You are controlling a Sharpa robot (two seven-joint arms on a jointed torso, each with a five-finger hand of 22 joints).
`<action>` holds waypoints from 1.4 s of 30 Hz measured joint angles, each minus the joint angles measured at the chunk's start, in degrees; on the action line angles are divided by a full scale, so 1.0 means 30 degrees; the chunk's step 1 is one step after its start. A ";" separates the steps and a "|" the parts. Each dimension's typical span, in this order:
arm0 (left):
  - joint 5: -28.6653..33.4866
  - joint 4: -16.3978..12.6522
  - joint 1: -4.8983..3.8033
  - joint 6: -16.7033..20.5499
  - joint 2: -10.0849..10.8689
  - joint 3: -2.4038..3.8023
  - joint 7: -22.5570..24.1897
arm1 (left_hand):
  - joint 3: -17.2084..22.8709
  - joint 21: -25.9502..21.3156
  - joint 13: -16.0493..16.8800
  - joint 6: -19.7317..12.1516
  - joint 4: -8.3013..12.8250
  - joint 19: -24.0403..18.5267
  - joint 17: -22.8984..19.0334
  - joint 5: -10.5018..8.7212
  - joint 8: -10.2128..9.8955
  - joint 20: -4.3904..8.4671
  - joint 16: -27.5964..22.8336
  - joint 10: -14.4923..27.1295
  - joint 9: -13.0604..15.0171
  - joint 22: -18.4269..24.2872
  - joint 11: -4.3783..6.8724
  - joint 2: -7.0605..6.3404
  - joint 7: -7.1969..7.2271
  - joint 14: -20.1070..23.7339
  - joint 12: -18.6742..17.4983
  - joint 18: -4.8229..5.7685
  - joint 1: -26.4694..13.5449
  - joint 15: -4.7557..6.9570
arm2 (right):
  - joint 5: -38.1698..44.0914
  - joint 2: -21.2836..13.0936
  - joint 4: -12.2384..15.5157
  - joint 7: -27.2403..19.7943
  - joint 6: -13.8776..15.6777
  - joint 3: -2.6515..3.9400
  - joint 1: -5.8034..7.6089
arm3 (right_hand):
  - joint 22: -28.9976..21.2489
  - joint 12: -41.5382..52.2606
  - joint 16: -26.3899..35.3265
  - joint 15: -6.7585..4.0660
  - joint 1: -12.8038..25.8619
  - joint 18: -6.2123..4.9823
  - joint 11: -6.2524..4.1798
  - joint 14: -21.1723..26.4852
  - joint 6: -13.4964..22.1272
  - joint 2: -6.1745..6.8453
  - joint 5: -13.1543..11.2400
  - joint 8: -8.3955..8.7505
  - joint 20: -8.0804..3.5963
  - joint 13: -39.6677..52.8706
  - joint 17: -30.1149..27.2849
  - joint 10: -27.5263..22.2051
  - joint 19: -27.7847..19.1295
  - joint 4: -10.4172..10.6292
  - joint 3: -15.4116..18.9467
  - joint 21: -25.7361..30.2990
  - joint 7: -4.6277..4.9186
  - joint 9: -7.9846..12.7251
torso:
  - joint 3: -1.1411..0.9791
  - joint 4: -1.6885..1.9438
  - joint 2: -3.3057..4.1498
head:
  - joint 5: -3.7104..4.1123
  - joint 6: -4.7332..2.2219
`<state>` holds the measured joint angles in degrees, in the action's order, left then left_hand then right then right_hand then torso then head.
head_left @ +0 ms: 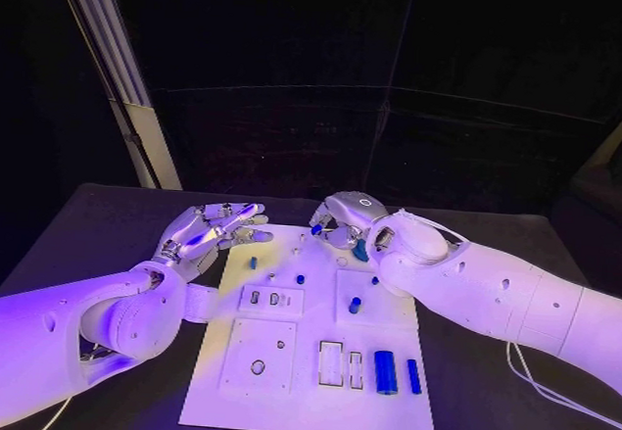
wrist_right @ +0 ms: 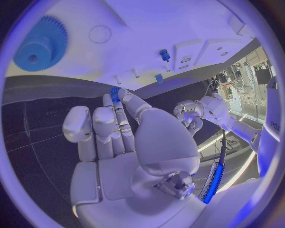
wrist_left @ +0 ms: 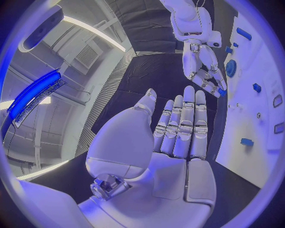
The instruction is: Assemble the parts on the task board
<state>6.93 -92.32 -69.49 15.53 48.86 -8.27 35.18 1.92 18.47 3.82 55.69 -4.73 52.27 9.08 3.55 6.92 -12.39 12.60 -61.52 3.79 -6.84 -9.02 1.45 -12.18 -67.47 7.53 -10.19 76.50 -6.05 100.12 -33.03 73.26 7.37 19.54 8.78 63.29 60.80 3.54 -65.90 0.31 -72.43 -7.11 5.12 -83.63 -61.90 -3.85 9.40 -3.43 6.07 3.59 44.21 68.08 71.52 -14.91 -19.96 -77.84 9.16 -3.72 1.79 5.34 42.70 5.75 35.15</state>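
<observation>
The white task board (head_left: 315,392) lies in the middle of the black table. My right hand (head_left: 346,220) hovers over the board's far edge and pinches a small blue part (wrist_right: 114,92) between thumb and a fingertip. A blue gear (head_left: 360,249) sits on the board just below that hand, also seen as the blue gear (wrist_right: 38,45) in the right wrist view. My left hand (head_left: 216,229) is at the board's far left corner, fingers straight and apart, holding nothing; its palm (wrist_left: 172,175) is bare. Small blue pegs (head_left: 253,263) (head_left: 300,279) (head_left: 354,304) stand on the board.
A thick blue cylinder (head_left: 385,372) and a slimmer blue bar (head_left: 415,376) lie at the board's near right, beside rectangular slots (head_left: 330,363). Square plates with holes (head_left: 261,354) take up the near left. A white cable (head_left: 555,397) trails under my right arm.
</observation>
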 measured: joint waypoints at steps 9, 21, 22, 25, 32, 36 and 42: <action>0.0068 0.0031 -0.0063 -0.0023 -0.0037 -0.0002 0.0024 | 0.0000 0.0000 0.0001 0.0000 0.0000 0.0000 -0.0002 0.0000 0.0000 0.0000 -0.0078 0.0000 0.0001 -0.0002 0.0000 0.0000 0.0000 0.0000 0.0000 0.0001 0.0000 0.0000 | -0.0205 0.0996 -0.1017 -0.0196 0.0235 -0.0002 0.0273 | 0.0036 -0.0001 -0.0104 -0.0001 0.0072 0.0001 0.0000 0.0000 0.0001 0.0277 -0.0026 0.0005 0.0059 -0.0002 0.0034 -0.0001 0.0059 0.0170 -0.0347 0.0000 0.0001 0.0004 | 0.0106 0.0207 0.0106 | 0.0143 -0.0189; 0.0109 0.0034 -0.0158 -0.0030 -0.0050 -0.0001 0.0037 | 0.0000 0.0000 0.0003 0.0000 0.0000 0.0000 -0.0004 0.0000 0.0000 0.0000 -0.0077 0.0000 0.0001 0.0015 0.0000 0.0000 0.0000 0.0000 0.0001 0.0002 0.0000 0.0000 | -0.0239 0.1387 -0.1626 -0.0218 -0.0951 -0.0008 0.0401 | 0.0059 0.0000 -0.0104 -0.0001 0.0153 -0.0001 0.0000 -0.0001 0.0004 0.0358 -0.0029 0.0005 0.0059 -0.0003 0.0066 -0.0001 0.0059 0.0252 -0.0532 0.0000 0.0001 0.0007 | 0.0172 0.0262 0.0174 | 0.0112 -0.0218; 0.0111 0.0036 -0.0158 -0.0031 -0.0050 -0.0001 0.0038 | 0.0000 0.0000 0.0003 0.0000 0.0000 0.0000 -0.0004 -0.0001 0.0000 -0.0001 -0.0077 0.0000 0.0001 0.0015 0.0000 0.0000 0.0000 0.0000 0.0000 0.0002 0.0000 0.0000 | -0.0220 0.1387 -0.1626 -0.0201 -0.1074 -0.0008 0.0402 | 0.0058 -0.0001 -0.0105 -0.0001 0.0153 0.0001 -0.0001 -0.0001 0.0004 0.0358 -0.0028 0.0005 0.0060 -0.0003 0.0086 -0.0001 0.0059 0.0252 -0.0532 0.0000 0.0001 0.0007 | 0.0176 0.0264 0.0176 | 0.0110 -0.0214; 0.0115 0.0040 -0.0160 -0.0032 -0.0052 -0.0001 0.0038 | 0.0000 0.0000 0.0004 0.0000 0.0000 0.0000 -0.0005 -0.0001 0.0000 0.0000 -0.0076 0.0000 0.0001 0.0014 0.0000 0.0000 0.0000 0.0000 0.0001 0.0002 0.0000 0.0000 | -0.0139 0.1359 -0.1599 -0.0141 -0.1443 -0.0009 0.0406 | 0.0057 -0.0001 -0.0104 -0.0001 0.0226 -0.0001 0.0000 -0.0001 0.0004 0.0431 -0.0028 0.0005 0.0059 -0.0003 0.0106 -0.0001 0.0059 0.0307 -0.0587 0.0000 0.0001 0.0007 | 0.0183 0.0266 0.0181 | 0.0101 -0.0194; 0.0123 0.0063 -0.0174 -0.0034 -0.0044 -0.0001 0.0038 | 0.0000 0.0000 0.0005 0.0000 0.0000 -0.0001 -0.0006 -0.0001 0.0000 0.0000 -0.0076 0.0000 0.0001 0.0012 0.0000 0.0000 0.0000 0.0000 0.0001 0.0002 0.0000 0.0000 | 0.0126 0.1313 -0.1498 0.0073 -0.2100 0.0014 0.0460 | 0.0098 -0.0001 -0.0186 -0.0002 0.0165 0.0172 0.0000 -0.0001 0.0006 0.0534 -0.0028 0.0043 0.0060 -0.0007 0.0188 -0.0002 0.0059 0.0308 -0.0588 -0.0072 0.0001 0.0007 | 0.0203 0.0262 0.0201 | 0.0022 -0.0196; 0.0129 0.0070 -0.0181 -0.0035 -0.0045 -0.0001 0.0038 | 0.0000 0.0000 0.0005 0.0000 0.0000 0.0000 0.0006 -0.0001 0.0000 0.0000 -0.0075 0.0000 0.0001 0.0011 0.0000 0.0000 0.0000 0.0000 0.0001 0.0002 0.0000 0.0000 | 0.0291 0.1396 -0.1518 0.0218 -0.2202 0.0027 0.0474 | 0.0097 -0.0001 -0.0186 -0.0002 0.0242 0.0168 0.0001 -0.0001 0.0009 0.0607 -0.0028 0.0056 0.0059 -0.0006 0.0176 -0.0002 0.0059 0.0422 -0.0702 -0.0072 0.0001 -0.0003 | 0.0211 0.0258 0.0214 | 0.0015 -0.0212; 0.0134 0.0113 -0.0197 -0.0052 -0.0049 -0.0001 0.0035 | 0.0000 0.0000 0.0006 0.0000 0.0000 0.0000 0.0009 -0.0001 -0.0075 -0.0001 -0.0075 0.0000 0.0001 0.0010 0.0000 0.0000 0.0001 0.0001 0.0001 0.0001 0.0000 0.0000 | 0.0550 0.1536 -0.1584 0.0459 -0.2197 0.0003 0.0453 | 0.0096 -0.0001 -0.0185 -0.0002 0.0341 0.0162 0.0072 -0.0001 0.0083 0.0706 -0.0028 -0.0021 0.0059 -0.0004 0.0118 -0.0074 0.0059 0.0552 -0.0926 -0.0072 0.0063 -0.0004 | 0.0225 0.0260 0.0233 | 0.0009 -0.0242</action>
<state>7.33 -91.98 -70.08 15.38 48.71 -8.27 35.29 1.92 18.47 3.84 55.69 -4.73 52.27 9.10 3.55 6.69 -12.39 12.37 -61.52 3.80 -6.81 -9.02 1.45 -12.17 -67.47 7.53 -10.18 76.50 -6.05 101.77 -28.42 68.51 8.75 12.95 8.79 64.65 61.09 3.54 -66.46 0.31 -71.40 -6.62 5.33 -83.63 -61.66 -1.73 9.32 -3.49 6.24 3.58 44.56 67.86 71.70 -13.26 -22.74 -78.05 9.35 -3.73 2.47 6.12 43.40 5.78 34.42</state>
